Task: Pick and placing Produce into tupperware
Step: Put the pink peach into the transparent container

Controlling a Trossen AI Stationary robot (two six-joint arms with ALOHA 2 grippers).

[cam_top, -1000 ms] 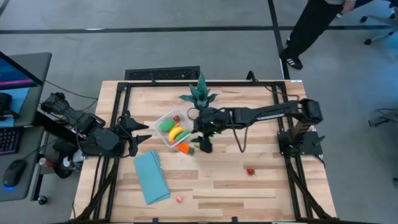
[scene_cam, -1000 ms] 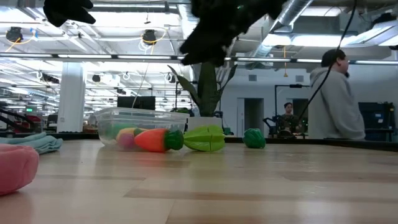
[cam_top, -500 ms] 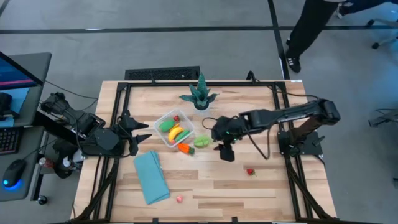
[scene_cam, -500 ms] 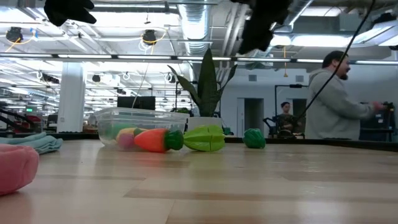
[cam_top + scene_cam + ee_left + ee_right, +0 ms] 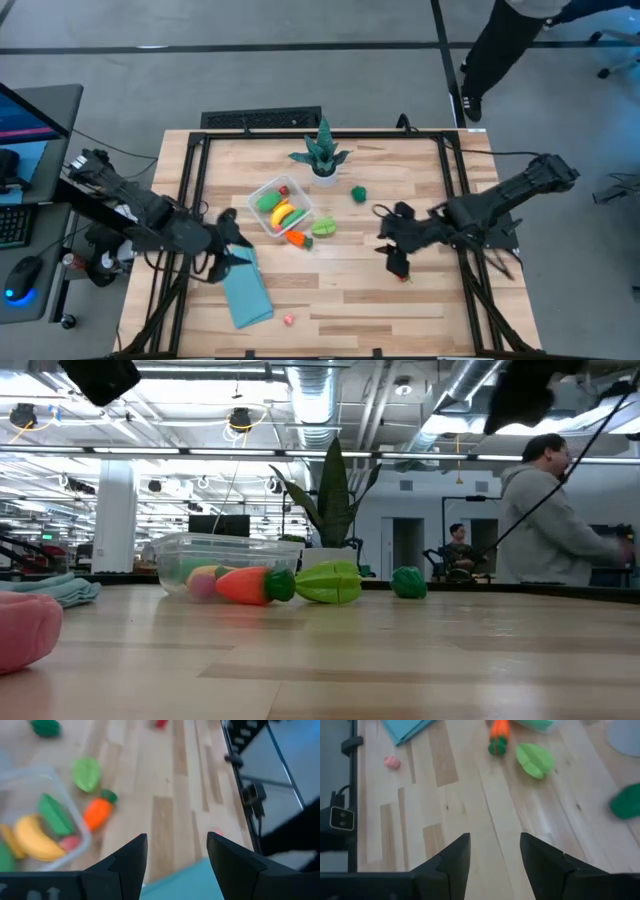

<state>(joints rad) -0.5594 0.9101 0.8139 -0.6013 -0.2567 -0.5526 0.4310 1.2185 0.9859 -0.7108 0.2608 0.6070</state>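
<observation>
Red piece [image 5: 403, 276] beside the right gripper [image 5: 396, 262] in the high view: too small to identify. Tupperware [image 5: 30, 810] in the left wrist view: blurred, cut off at the edge. Pink piece [image 5: 25, 630] in the low view: cut off at the frame edge, kind indeterminable.

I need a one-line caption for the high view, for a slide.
Right gripper open above a red piece; left gripper open over the blue cloth; tupperware partly filled.
</observation>
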